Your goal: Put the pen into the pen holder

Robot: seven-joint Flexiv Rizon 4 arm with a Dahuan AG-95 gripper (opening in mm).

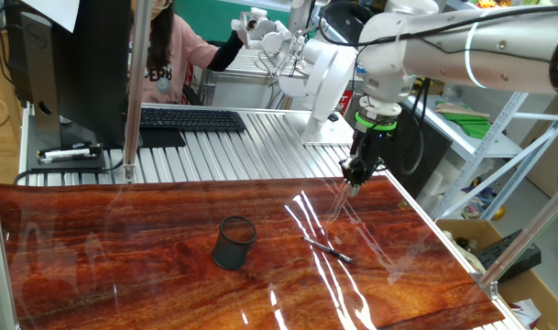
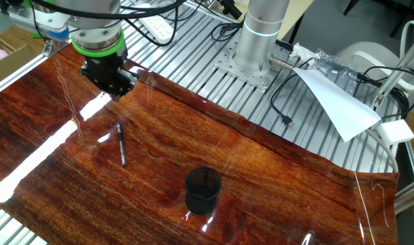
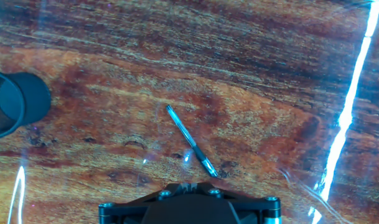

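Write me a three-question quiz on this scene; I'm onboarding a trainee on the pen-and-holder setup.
1. True or false: the pen lies flat on the table.
2. Is the gripper holding anything?
3. The pen holder is: A) tipped over, B) upright with nothing visible inside, C) holding the pen.

Key: 1 true; 2 no, it hangs shut above the table, apart from the pen; 3 B.

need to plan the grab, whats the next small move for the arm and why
Probably open the end effector and lower it over the pen. The pen lies flat on the table, apart from the pen holder, and the end effector hangs shut and empty above the table, off to the pen's side.
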